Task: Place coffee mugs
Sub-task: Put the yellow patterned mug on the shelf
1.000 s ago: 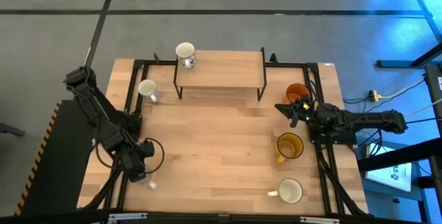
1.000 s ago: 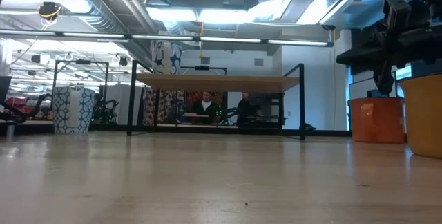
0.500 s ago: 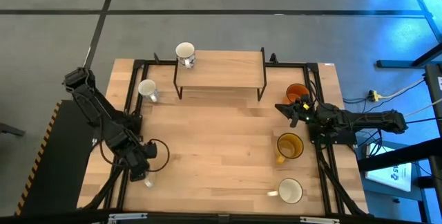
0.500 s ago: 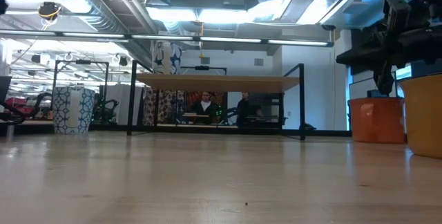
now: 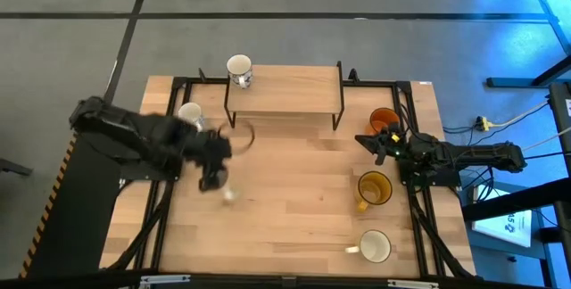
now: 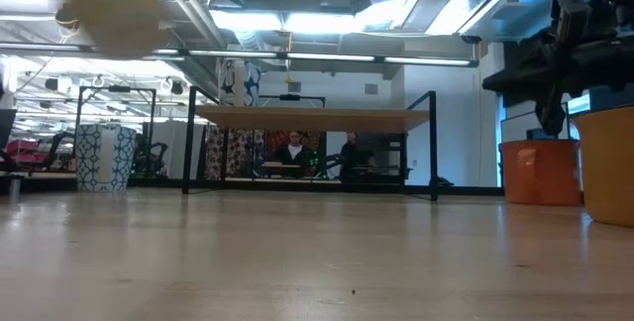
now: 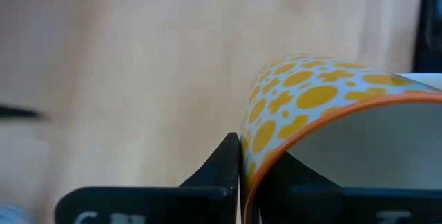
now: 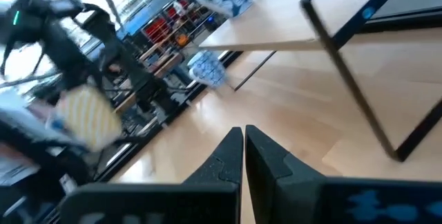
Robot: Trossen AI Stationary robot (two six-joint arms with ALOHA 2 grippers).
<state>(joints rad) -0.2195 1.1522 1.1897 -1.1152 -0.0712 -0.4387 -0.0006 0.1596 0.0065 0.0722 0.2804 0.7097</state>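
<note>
While the right gripper [image 8: 243,156] idles pressed together, left gripper [image 5: 217,171] has swung toward the shelf [image 5: 284,86], pinching a yellow-dotted mug [image 7: 324,106].

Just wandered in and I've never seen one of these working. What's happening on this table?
The left gripper is carrying a white mug with yellow dots, pinching its rim, above the left part of the wooden table. The right gripper waits shut at the right edge, by the orange mug. An amber mug and a white mug sit on the right, one patterned mug at rear left, and another on the raised shelf.
</note>
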